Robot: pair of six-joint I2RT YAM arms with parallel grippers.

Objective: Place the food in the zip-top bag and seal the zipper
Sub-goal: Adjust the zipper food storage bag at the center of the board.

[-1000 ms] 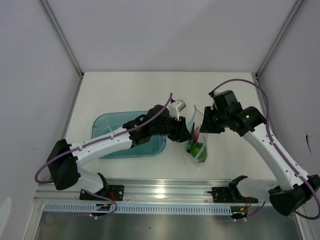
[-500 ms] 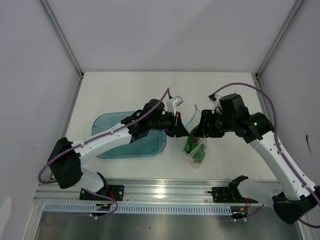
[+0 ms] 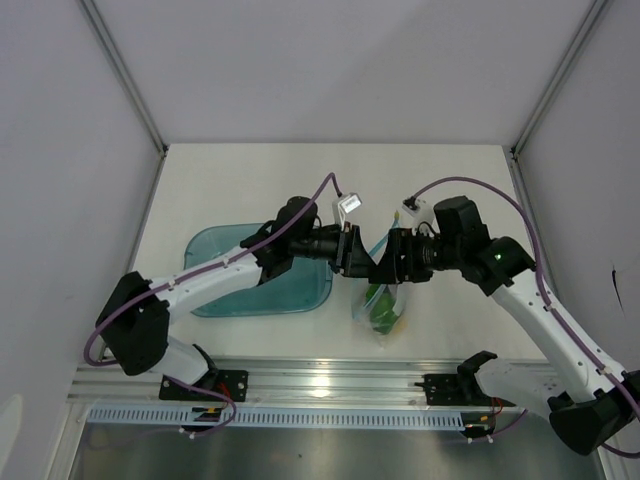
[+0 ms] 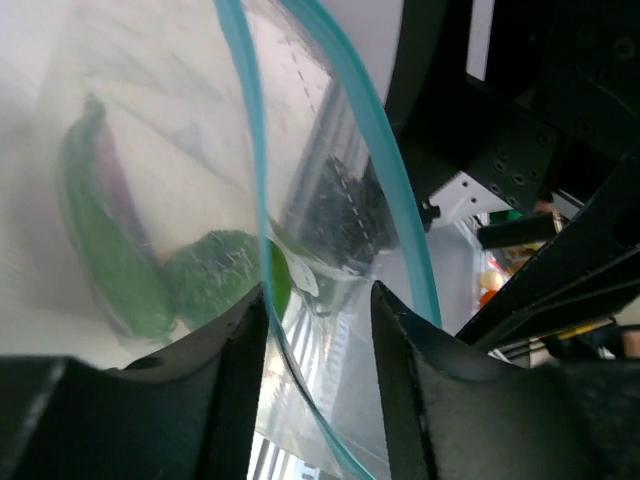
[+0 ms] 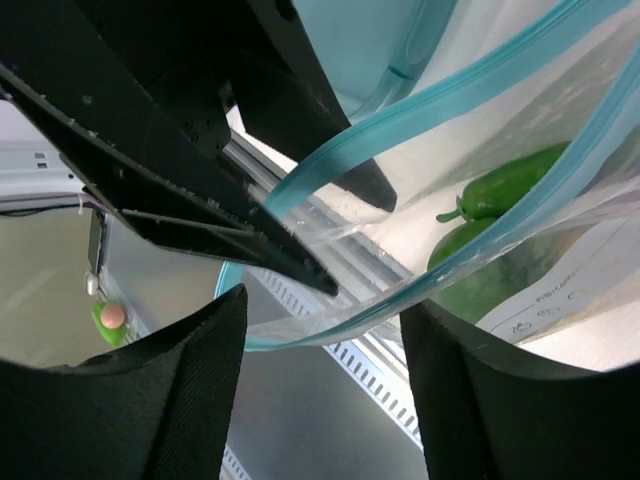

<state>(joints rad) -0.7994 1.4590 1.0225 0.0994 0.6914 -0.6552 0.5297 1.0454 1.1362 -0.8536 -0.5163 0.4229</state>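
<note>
The white table (image 3: 450, 180) is seen from above, walled on three sides. The left arm (image 3: 200, 285) is stretched across the teal tray (image 3: 215, 270), which lies on the left half of the table. The right arm (image 3: 540, 310) is bent in from the right. Both wrists are met nose to nose over the table's middle, just right of the tray.

The zip-top bag (image 3: 378, 305) is found directly under that meeting point, with its mouth up at the grippers and its lower end down toward the near edge of the table.

Left gripper (image 4: 318, 300): the fingers are set apart at a middling gap. One wall of the bag is passed through that gap and lies close to one finger, but is not pinched.

Right gripper (image 5: 325, 310): the fingers are spread wide. The bag's rim is run across the gap and nothing is clamped.

The zipper (image 5: 450, 95) is unsealed. Its two teal strips are seen parted in both wrist views, so the mouth is left gaping.

The food is inside the bag. The green vegetable (image 5: 505, 185) is clearly seen through the film, and a thin purple sliver (image 4: 120, 190) is made out beside it in the left wrist view. A second, rounder green piece can be told apart through the crinkled plastic.
</note>
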